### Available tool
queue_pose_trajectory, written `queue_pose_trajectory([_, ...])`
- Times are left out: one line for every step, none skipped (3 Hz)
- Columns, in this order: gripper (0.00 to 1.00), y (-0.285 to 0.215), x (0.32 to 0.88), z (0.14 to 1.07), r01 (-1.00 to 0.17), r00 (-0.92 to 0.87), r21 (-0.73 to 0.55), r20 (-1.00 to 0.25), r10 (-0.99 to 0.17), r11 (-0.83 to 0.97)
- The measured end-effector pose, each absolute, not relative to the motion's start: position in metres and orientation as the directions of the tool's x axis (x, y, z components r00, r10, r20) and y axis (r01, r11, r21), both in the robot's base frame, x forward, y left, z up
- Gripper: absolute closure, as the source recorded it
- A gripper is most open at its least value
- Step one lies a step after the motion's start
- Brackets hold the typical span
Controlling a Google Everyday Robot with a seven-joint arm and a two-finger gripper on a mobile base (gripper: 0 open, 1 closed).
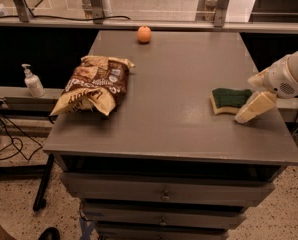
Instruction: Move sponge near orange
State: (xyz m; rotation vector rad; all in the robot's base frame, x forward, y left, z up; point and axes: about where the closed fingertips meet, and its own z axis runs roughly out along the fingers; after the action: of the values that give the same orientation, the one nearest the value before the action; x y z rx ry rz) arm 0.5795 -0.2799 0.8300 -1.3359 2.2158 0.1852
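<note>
Sponge (230, 99): green top over a pale base, lying flat on the gray table (179, 79) close to its right edge. It is the landmark for the entries below.
Gripper (251, 105): cream-coloured, at the sponge's right end and tilted down toward the tabletop. It is spread, but whether it is touching the sponge cannot be told from this view.
Orange (144, 34): well apart from the sponge, far behind it and to its left, alone by the table's back edge.
Snack bag (94, 85): brown and yellow, crumpled, lying on its side well to the left of the sponge on the same tabletop. Its contents are not visible.
Pump bottle (33, 81): white and upright, farther left of the sponge than the bag, off the table on a lower ledge.
Drawers (164, 196): below the sponge in the table's front, all shut, so their contents are hidden.
</note>
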Motion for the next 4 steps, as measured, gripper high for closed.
queue_pose_trajectory([0.41, -0.283, 0.589, 0.828, -0.844, -0.39, -0.132, -0.512, -0.765, 0.52])
queue_pose_trajectory([0.64, -0.284, 0.596, 0.832, -0.834, -0.425, -0.102, -0.507, -0.749, 0.542])
queue_pose_trajectory([0.87, -0.285, 0.607, 0.854, -0.806, -0.472, -0.079, -0.513, -0.717, 0.586])
queue_pose_trajectory([1.0, -0.284, 0.62, 0.899, -0.731, -0.541, -0.078, -0.539, -0.645, 0.678])
